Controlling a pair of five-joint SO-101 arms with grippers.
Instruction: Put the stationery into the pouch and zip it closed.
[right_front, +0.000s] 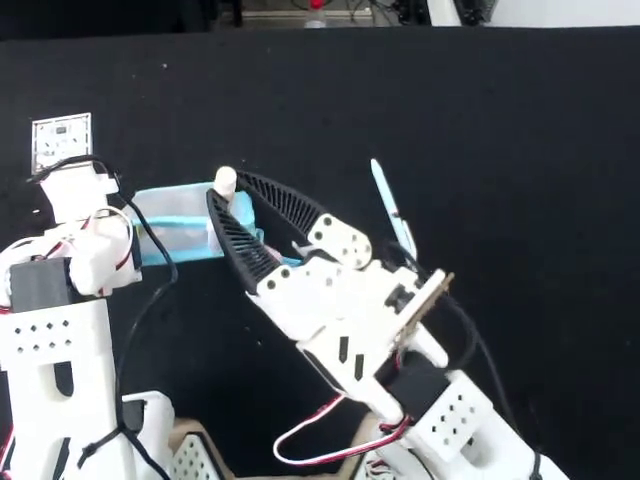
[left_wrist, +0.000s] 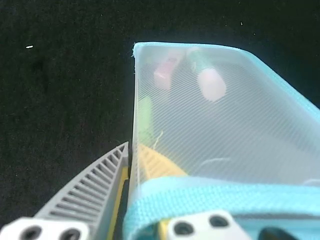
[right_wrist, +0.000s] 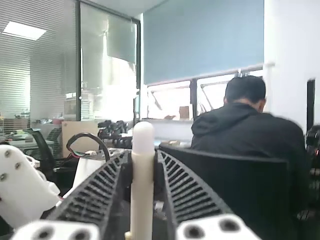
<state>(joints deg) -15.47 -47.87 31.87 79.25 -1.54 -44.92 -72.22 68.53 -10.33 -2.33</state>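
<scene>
Left pincer (left_wrist: 129, 172): clenched on the pouch's short edge. Its grey ribbed finger (left_wrist: 95, 195) lies outside the mesh, and a yellow shape shows through the mesh on the inner side.
Pouch (right_front: 185, 225) (left_wrist: 215, 130): translucent mesh with pale blue trim, lying on the black worktop (right_front: 500, 130). One end is caught in the left pincer and the body stretches away from that pincer toward the right one.
Inside the pouch: ahead of the left pincer, a pink piece (left_wrist: 164, 75), a green piece (left_wrist: 145, 117) and a white rounded end (left_wrist: 212, 84) show blurred through the mesh.
Right pincer (right_front: 226, 186) (right_wrist: 143, 154): grasping a cream marker between its two black ribbed fingers, held over the pouch's far end, with one finger crossing above the mesh.
Cream marker (right_front: 224, 181) (right_wrist: 142, 180): stands along the pincer's axis, its rounded end sticking out past the fingertips.
Blue pen (right_front: 392, 212): lies loose on the worktop beside the right arm, behind the right pincer's tips and well apart from the pouch.
</scene>
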